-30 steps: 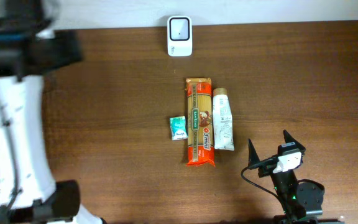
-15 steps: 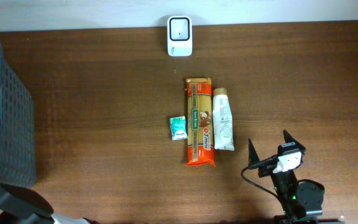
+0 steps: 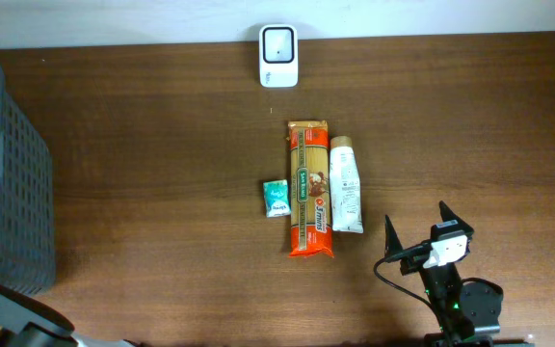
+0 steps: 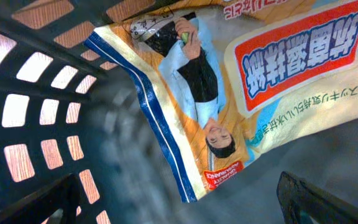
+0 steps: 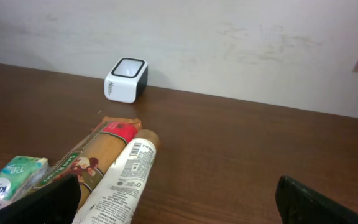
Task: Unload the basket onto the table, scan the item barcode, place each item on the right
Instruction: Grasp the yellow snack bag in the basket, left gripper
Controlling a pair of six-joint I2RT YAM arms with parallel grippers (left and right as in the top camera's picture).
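The barcode scanner [image 3: 278,56] is standing at the far edge of the surface [image 3: 162,145], against the wall. Three items are lying side by side in the middle of the surface, well apart from the scanner:

- an orange spaghetti pack [image 3: 310,188], lying lengthwise with one end toward the scanner;
- a white tube [image 3: 345,184], touching the pack along its right side;
- a small green packet [image 3: 277,198], just beside the pack on its left.

A dark plastic basket [image 3: 13,173] is sitting at the left edge of the surface. The left wrist view is showing a printed pack of wet wipes lying inside the basket, against its lattice wall.

The left gripper [image 4: 179,202] is hovering over the pack of wipes with its jaws standing wide apart, holding nothing. The right gripper [image 3: 415,220] is resting near the front right of the surface, close to the tube, pointing toward the scanner. Its jaws are spread fully apart and are holding nothing.
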